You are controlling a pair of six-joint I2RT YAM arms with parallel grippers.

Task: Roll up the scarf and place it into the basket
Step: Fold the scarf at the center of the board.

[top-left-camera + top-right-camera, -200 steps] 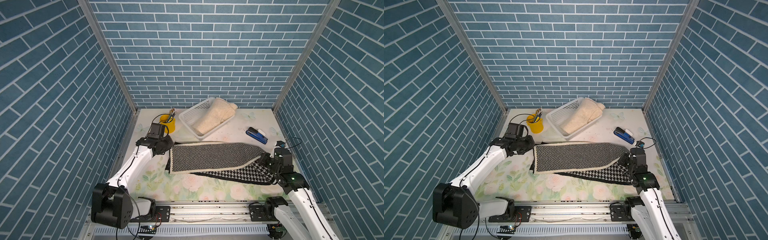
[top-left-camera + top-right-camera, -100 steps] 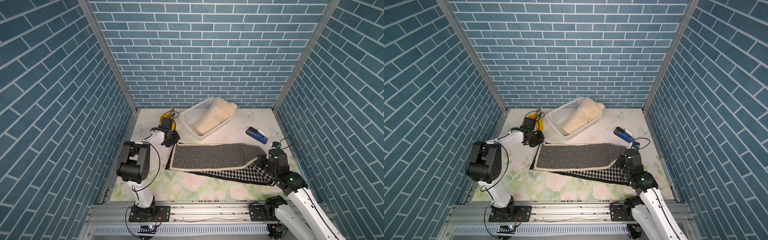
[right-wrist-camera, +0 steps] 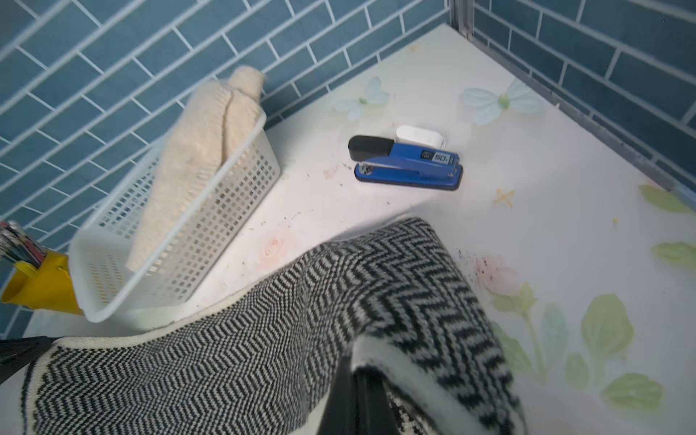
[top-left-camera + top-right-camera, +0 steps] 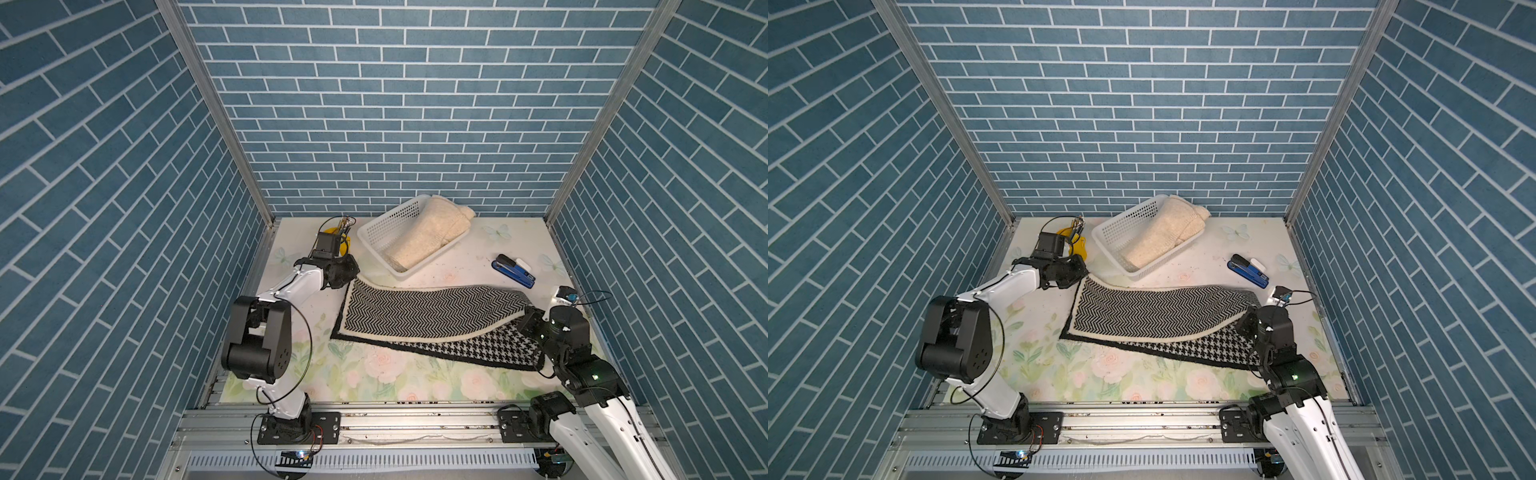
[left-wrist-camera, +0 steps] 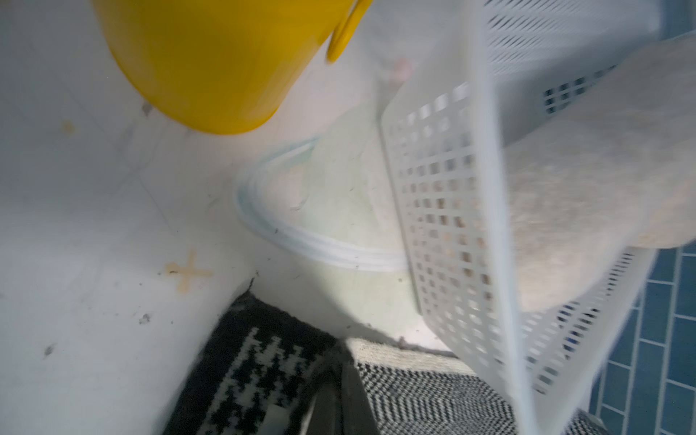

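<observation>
Your left gripper (image 4: 348,274) is closed on the left corner of the scarf (image 4: 428,316), just in front of the yellow bucket (image 5: 211,64); I judge this pinch anchors that end for rolling. Only the left wrist view shows houndstooth and herringbone layers meeting at the dark fingers (image 5: 350,399); the top views hide this under the wrist. The basket (image 4: 376,239) stands just behind the scarf, with a cream knit roll (image 4: 428,237) overhanging its far rim. The scarf is folded, its upper layer held up at both ends, not yet rolled. A blue stapler (image 3: 408,164) sits clear of it. Your right gripper (image 4: 525,320) is closed on the folded end; the right wrist view alone shows cloth draped over it
</observation>
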